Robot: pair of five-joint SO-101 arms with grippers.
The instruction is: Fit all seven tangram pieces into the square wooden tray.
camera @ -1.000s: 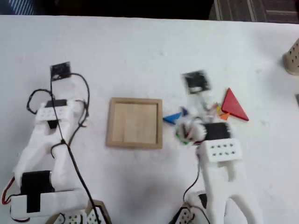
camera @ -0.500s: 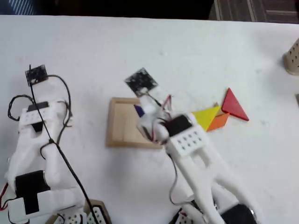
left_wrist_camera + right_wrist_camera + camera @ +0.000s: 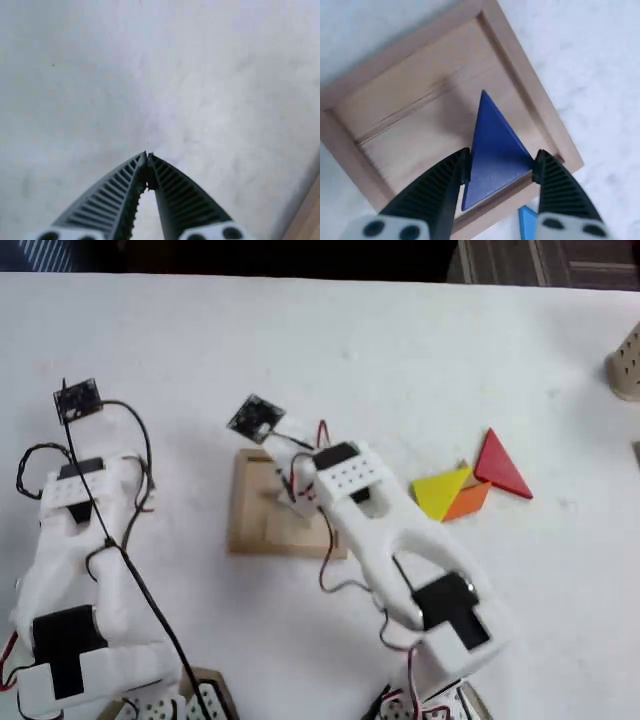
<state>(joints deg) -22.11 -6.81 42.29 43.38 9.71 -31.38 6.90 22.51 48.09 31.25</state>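
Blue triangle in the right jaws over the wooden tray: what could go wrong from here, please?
1. The blue triangle, clamped by the right jaws, seems to have one corner over the rim of the tray. Released so, it may settle tilted on the rim instead of flat inside.
2. A smaller blue piece lies on the table just outside that rim, close under the jaws. Lowering or opening them could knock it away.
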